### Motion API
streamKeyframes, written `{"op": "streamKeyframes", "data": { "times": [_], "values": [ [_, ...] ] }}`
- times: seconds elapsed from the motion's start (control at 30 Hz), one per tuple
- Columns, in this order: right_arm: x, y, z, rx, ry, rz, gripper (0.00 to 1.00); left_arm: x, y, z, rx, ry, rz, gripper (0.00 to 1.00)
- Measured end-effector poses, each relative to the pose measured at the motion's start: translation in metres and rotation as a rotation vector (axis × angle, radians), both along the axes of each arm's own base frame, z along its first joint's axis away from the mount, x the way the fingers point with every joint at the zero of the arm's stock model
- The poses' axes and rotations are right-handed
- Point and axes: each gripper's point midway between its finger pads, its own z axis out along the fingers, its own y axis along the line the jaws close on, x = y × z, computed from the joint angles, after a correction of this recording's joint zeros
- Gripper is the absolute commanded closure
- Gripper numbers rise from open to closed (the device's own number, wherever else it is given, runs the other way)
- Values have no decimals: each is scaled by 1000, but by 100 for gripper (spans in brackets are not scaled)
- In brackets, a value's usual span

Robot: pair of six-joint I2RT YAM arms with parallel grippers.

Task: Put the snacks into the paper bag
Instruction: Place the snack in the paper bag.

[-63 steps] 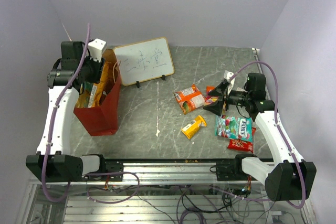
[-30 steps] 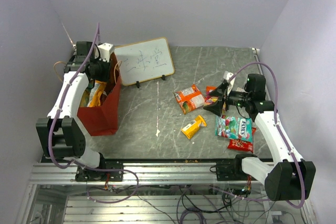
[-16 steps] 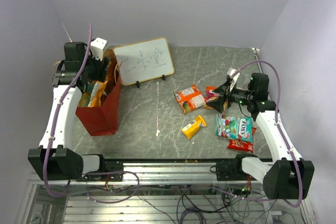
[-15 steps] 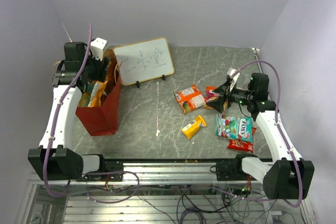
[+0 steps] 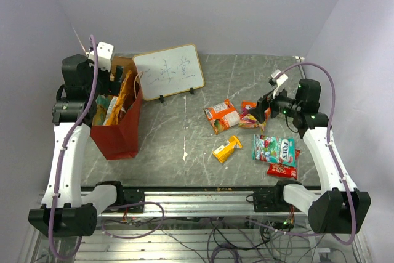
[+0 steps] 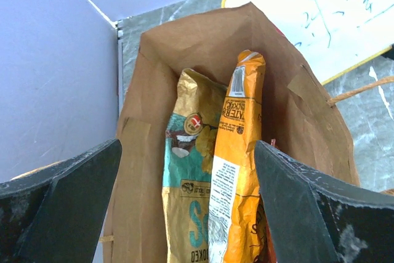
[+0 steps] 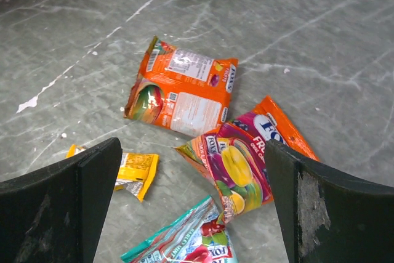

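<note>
paper bag point(image 5: 117, 133): one, red outside, brown kraft inside, upright at left rear of the grey marbled surface point(image 5: 234, 72). inside, upright: teal-gold chip bag point(image 6: 188, 201), orange chip bag point(image 6: 237, 170).
loose crinkly packets at right, five: orange packet point(image 7: 181, 87), fox's candy pack point(image 7: 240, 164), yellow pack point(image 5: 226, 149), teal-white candy bag point(image 5: 275, 149), red pack point(image 5: 281, 169).
left gripper point(image 6: 188, 146): spread, empty, over the bag mouth.
right gripper point(image 7: 194, 146): spread, empty, above the fox's candy pack.

The mouth of the paper bag point(image 6: 203, 35) is open, but a brown-teal packet point(image 6: 188, 170) and an orange packet point(image 6: 237, 152) stand upright in its middle. Room remains along the far wall, with a narrow gap at the right wall. The white board point(image 5: 169, 71) stands just beside the bag, and a loop handle point(image 6: 363, 89) sticks out on that side. Between the bag and the loose snacks point(image 5: 221, 116) a wide strip of table point(image 5: 178, 133) lies open.
</note>
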Motion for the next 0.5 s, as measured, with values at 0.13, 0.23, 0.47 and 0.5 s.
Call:
{"op": "streamKeyframes", "data": {
  "times": [0.13, 0.23, 0.47, 0.5],
  "values": [
    [-1, -8, -8, -17, 15, -58, 0, -1, 3, 11, -3, -38, 22, 1],
    [-2, -14, -12, -36, 17, -100, 0, -2, 1, 23, -18, -68, 21, 1],
    [3, -27, -23, -103, 56, -143, 1, -8, -25, 47, -89, -128, -107, 1],
    [3, -28, -26, -119, 67, -136, 1, -9, -32, 48, -102, -130, -142, 1]
  ]
}}
